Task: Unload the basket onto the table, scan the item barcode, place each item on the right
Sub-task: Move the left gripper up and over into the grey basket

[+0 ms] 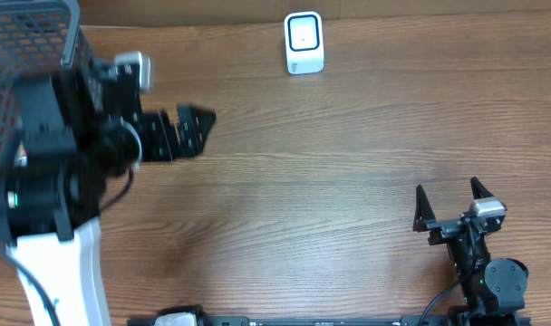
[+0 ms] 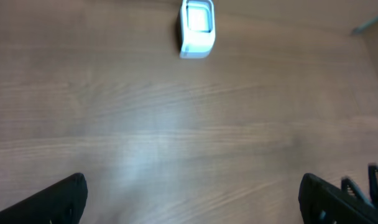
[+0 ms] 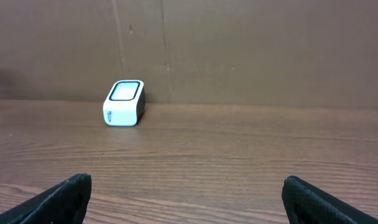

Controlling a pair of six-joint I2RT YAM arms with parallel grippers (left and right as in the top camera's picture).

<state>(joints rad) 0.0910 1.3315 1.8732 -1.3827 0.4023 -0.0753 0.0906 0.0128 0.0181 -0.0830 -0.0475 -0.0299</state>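
The white barcode scanner (image 1: 304, 43) with a dark window stands at the back of the wooden table; it also shows in the left wrist view as the scanner (image 2: 196, 28) and in the right wrist view as the scanner (image 3: 124, 102). The item is out of view. My left gripper (image 1: 201, 133) hangs open over the table's left part, pointing right, with nothing between its fingers (image 2: 192, 193). My right gripper (image 1: 448, 188) stands open and empty near the front right, facing the back wall (image 3: 188, 190).
A grey mesh basket (image 1: 31, 45) sits at the far left back corner, partly hidden by the left arm. A brown wall (image 3: 239, 50) closes the back of the table.
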